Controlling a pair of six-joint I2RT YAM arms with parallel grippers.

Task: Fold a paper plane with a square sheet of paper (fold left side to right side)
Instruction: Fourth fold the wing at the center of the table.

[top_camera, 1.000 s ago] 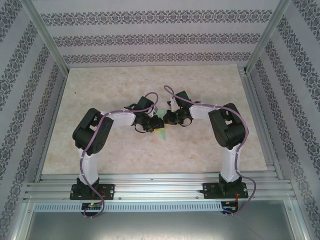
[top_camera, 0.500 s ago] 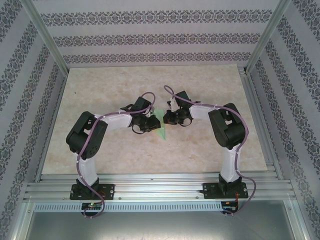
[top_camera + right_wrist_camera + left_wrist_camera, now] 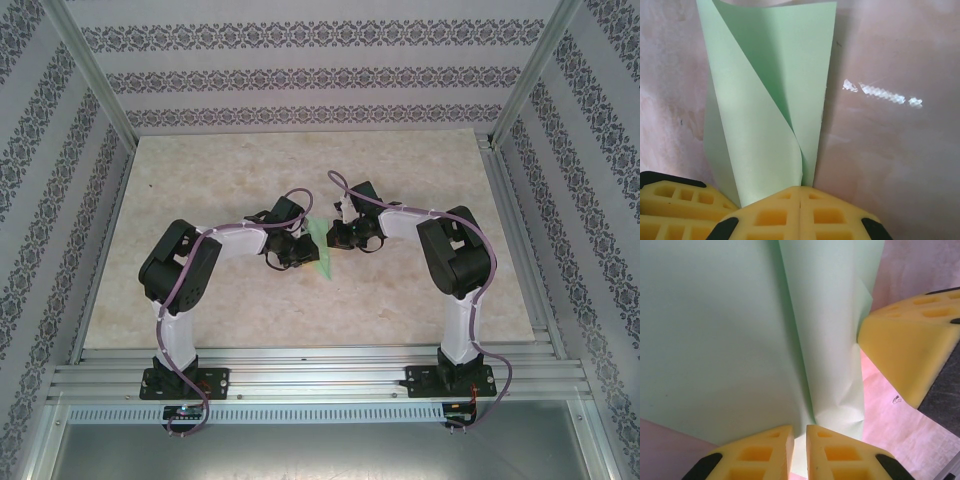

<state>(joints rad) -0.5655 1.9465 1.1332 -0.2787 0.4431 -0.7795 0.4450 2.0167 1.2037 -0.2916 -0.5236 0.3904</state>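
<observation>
The square sheet of paper (image 3: 320, 247) is light green and folded into a narrow shape with its point toward the near side, held up between both grippers at mid-table. My left gripper (image 3: 304, 249) grips it from the left; in the left wrist view its yellow jaws (image 3: 800, 430) stand a narrow slit apart with the paper (image 3: 730, 340) running between them. My right gripper (image 3: 336, 238) holds it from the right, and its jaws (image 3: 800, 190) are pressed together on the paper's lower edge (image 3: 765, 125), where one flap curls open.
The pale marbled table (image 3: 220, 300) lies under the paper. The right gripper's yellow fingers (image 3: 905, 345) show at the right of the left wrist view, close to the paper's edge. Aluminium rails (image 3: 320, 365) run along the near edge, and patterned walls enclose the cell.
The left gripper's jaws have narrowed onto the paper and the left arm's elbow has shifted. More of the green paper now shows between the grippers. The right arm has stayed put.
</observation>
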